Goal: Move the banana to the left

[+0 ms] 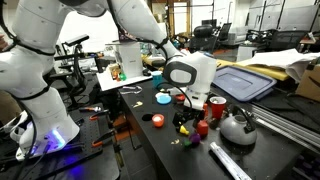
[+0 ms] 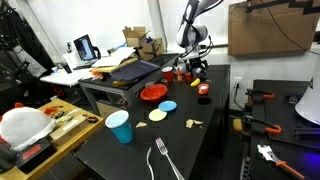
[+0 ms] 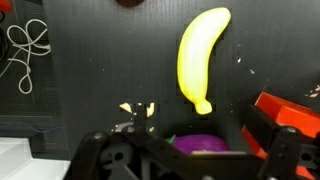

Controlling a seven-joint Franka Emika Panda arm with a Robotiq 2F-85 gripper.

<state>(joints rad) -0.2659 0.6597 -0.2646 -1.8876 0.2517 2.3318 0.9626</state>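
Observation:
The banana, bright yellow and curved, lies on the black table in the wrist view, its lower tip pointing toward me. My gripper hangs just short of that tip, open, with its dark fingers spread wide. A purple toy lies on the table between them, and nothing is gripped. In both exterior views the gripper hovers low over a cluster of small toys. I can pick out the banana in the second.
A red block lies just right of the fingers, and a white cable lies at the far left. Around the gripper stand a red cup, a metal kettle and a blue lid. Further off are a red bowl, a blue cup and a fork.

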